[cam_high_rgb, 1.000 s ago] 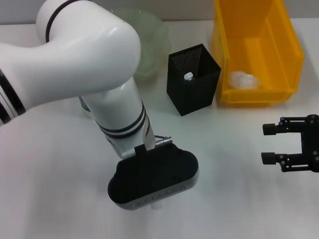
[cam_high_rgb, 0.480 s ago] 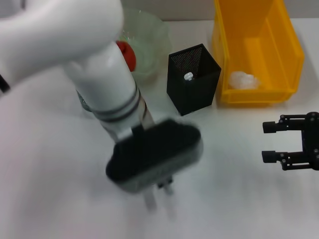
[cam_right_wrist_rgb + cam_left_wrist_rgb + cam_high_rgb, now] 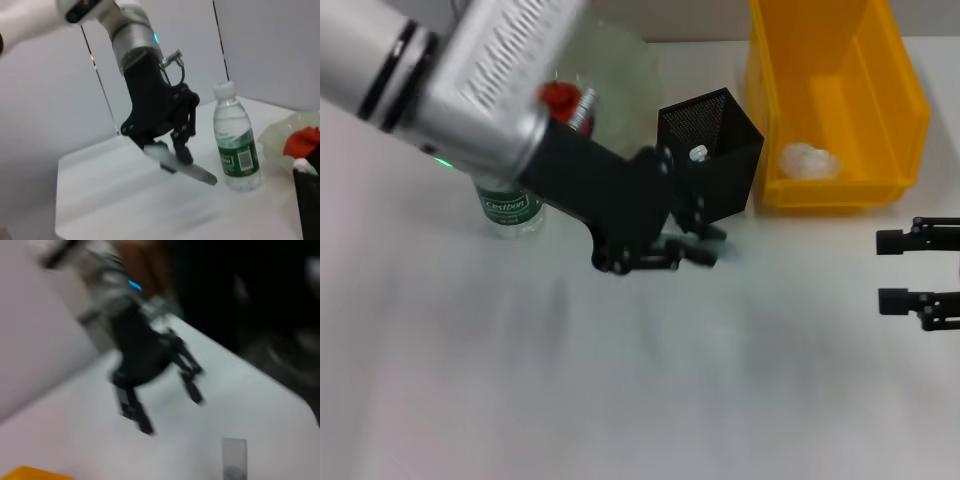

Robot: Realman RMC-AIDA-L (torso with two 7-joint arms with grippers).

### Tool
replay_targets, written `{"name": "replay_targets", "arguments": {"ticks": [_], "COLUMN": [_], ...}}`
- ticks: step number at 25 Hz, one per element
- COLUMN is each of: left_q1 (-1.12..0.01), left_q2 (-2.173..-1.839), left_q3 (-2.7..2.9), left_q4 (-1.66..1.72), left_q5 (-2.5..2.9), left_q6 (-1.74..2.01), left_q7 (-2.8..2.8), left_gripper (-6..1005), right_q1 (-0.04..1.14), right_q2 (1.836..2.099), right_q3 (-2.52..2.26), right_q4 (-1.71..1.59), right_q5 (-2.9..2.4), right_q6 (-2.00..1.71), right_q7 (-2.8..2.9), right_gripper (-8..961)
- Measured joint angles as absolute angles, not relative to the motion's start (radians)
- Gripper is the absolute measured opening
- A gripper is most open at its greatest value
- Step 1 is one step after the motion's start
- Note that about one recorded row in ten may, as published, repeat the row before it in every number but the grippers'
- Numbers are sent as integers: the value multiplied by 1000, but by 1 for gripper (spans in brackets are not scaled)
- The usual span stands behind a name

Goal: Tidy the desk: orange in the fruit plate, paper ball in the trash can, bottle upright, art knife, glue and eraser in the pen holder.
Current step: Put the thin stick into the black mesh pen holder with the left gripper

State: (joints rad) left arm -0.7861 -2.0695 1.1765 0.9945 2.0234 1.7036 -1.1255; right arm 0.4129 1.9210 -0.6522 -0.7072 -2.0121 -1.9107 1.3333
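My left gripper [image 3: 695,250] hangs just in front of the black mesh pen holder [image 3: 720,150]. In the right wrist view this left gripper [image 3: 176,152] is shut on a long silver-grey art knife [image 3: 192,171], held above the table. A white-capped stick [image 3: 698,153] stands inside the holder. The bottle [image 3: 510,205] stands upright on the left. The orange [image 3: 558,98] lies in the pale-green fruit plate [image 3: 625,70]. The paper ball [image 3: 808,160] rests in the yellow trash can [image 3: 840,192]. My right gripper [image 3: 898,270] is open at the right edge. No eraser shows.
The left arm's grey forearm [image 3: 470,80] crosses the back left and hides part of the fruit plate. Pen holder and trash can stand side by side at the back. White tabletop [image 3: 620,390] spreads across the front.
The left arm has risen from the front of the table and swung back towards the pen holder with the knife. The right gripper has shifted slightly to the right.
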Motion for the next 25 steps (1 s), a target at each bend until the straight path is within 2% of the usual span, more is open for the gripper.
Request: {"name": "replay_targets", "arguments": {"ticks": [4,8,13,15,19,25], "left_q1": [-783,-730,-668,-647,-625,-640], "left_q2": [-2068,-2065,-2070,-2071,-2076,-2079], "left_q3": [1097,865,850,848,846,847], "left_q4": [910,636,494,434,323,231], "left_q5": [1964,1757,1583,1520,1418,1367], "left_q6": [1722,1813,1791,1764,1715,1664], "left_q7": [-1132,-1131,-1131,-1135,-1096,-1045], "left_gripper": [154,155,152,149,148,148], "right_q1": [416,425,426,412,373,335], "right_q2": [1916,1916,1926,1934,1967,1991], "right_q3": [-637,-637,-637,-623,-532,-429], "right_q4": [-699,-677,-659,-652,-654,-650], "right_q5": [-2011,-2009,-2012,-2008,-2004,-2004], "right_q6": [-1929,-1935,-1901,-1869,-1847,-1834], "right_q7": [1354,1364,1379,1361,1263,1140], "right_gripper": [719,719,718,718,719,719]}}
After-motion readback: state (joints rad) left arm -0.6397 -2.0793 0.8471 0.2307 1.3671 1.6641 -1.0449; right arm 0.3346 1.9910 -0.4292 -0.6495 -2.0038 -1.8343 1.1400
